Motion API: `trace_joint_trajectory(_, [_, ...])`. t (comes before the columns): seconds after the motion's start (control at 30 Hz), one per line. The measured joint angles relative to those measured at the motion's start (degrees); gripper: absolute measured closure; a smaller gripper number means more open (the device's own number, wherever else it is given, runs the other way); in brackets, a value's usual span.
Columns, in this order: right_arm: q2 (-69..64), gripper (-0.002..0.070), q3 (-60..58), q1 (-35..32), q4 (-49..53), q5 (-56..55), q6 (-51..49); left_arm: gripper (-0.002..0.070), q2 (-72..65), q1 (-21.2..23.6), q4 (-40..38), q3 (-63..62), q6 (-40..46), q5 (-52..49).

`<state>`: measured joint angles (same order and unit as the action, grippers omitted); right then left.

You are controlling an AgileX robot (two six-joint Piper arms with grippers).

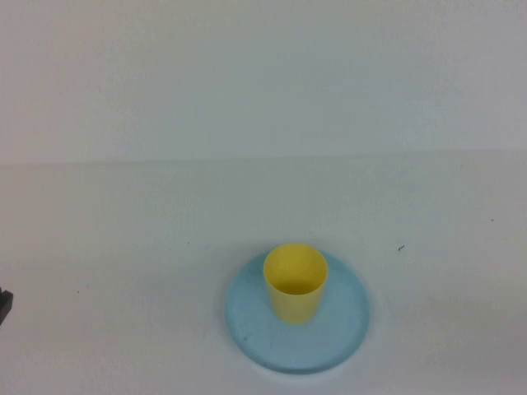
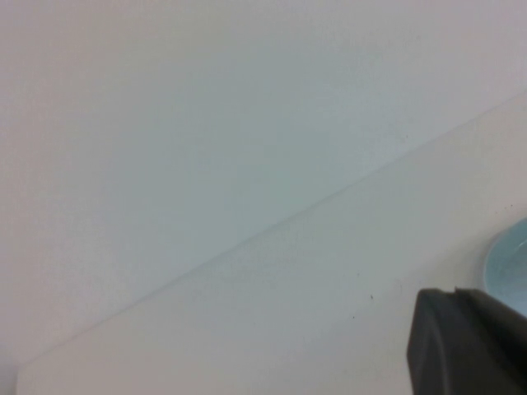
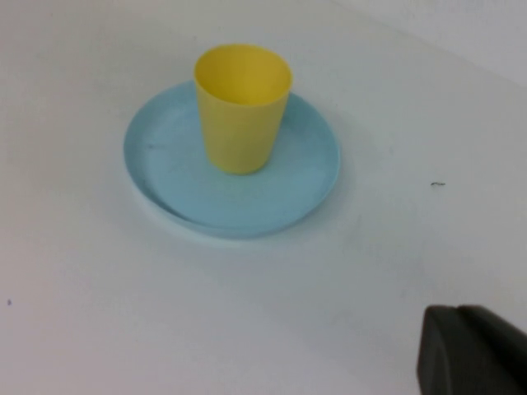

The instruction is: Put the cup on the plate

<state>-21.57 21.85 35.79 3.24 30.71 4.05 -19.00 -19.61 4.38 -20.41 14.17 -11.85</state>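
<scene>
The yellow cup (image 1: pixel 295 290) stands upright on the light-blue plate (image 1: pixel 342 329) at the near middle of the table, a little back from the plate's centre. The right wrist view shows the same cup (image 3: pixel 241 111) on the plate (image 3: pixel 296 189), with my right gripper (image 3: pixel 457 309) shut and empty, well clear of both. My left gripper (image 2: pixel 455 290) is shut on nothing, off to the left over bare table. Only a sliver of the plate's rim (image 2: pixel 512 267) shows beside it. In the high view a dark bit of the left arm (image 1: pixel 4 306) sits at the left edge.
The white table (image 1: pixel 123 247) runs back to a pale wall (image 1: pixel 263 74). A few small dark specks (image 1: pixel 401 248) mark the surface to the right of the plate.
</scene>
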Motion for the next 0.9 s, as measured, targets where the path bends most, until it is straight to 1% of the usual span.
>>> trace_joint_trajectory(0.4, [1.9,0.0675,0.0,0.0,-1.9,4.1,-1.2,0.0673,0.0,0.0,-0.1,0.0,0.0,0.0])
trace_joint_trajectory(0.73, [2.0,0.0675,-0.1,0.0,-2.0,4.5,-1.3,0.0673,0.0,0.0,-0.7,0.0,0.0,0.8])
trace_joint_trajectory(0.9, [3.4,0.0675,-2.0,-0.4,-2.0,4.5,-1.3,0.0673,0.0,0.0,-0.7,0.0,0.0,0.7])
